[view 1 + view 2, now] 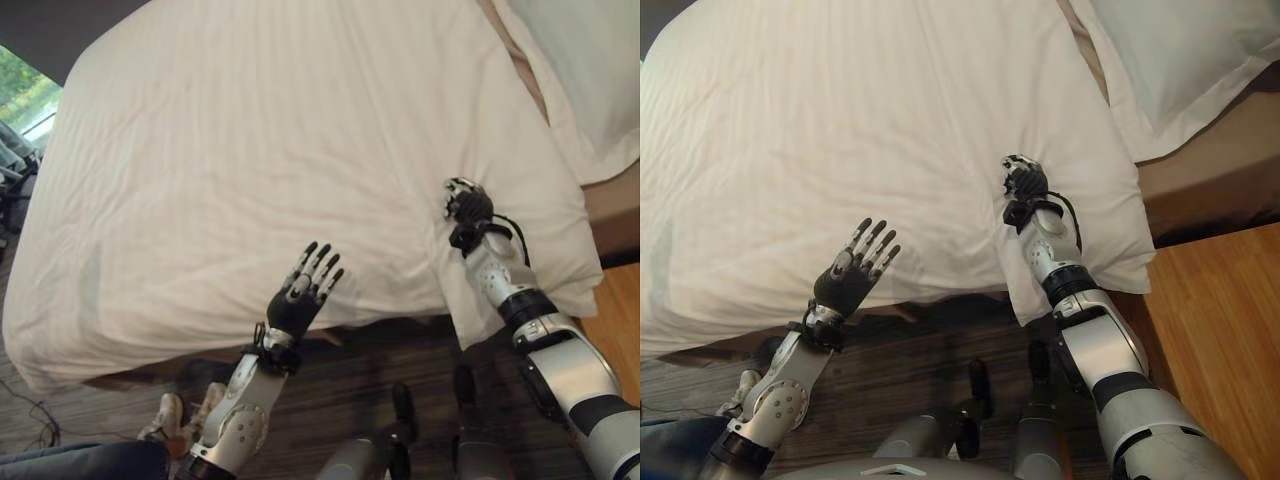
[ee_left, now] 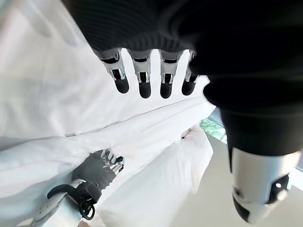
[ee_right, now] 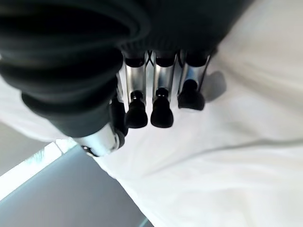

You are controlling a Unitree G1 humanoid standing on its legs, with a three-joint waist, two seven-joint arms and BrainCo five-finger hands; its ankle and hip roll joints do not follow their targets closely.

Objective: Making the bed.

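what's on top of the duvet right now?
The right robot hand moves across the white duvet near its corner, fingers curled, pressing a dent. The left robot hand hovers open above the near edge. A pillow lies beside it. What the duvet covers is hidden.

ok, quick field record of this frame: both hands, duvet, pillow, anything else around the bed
left hand: open, fingers straight and spread, raised at the near edge of the bed, holding nothing
right hand: fingers curled, down on the duvet by its near corner; whether it pinches cloth cannot be told
duvet: white, spread over the bed, creased around the right hand, corner hanging over the side
pillow: white, at the head of the bed, beyond the right hand
floor: wood boards beside the bed
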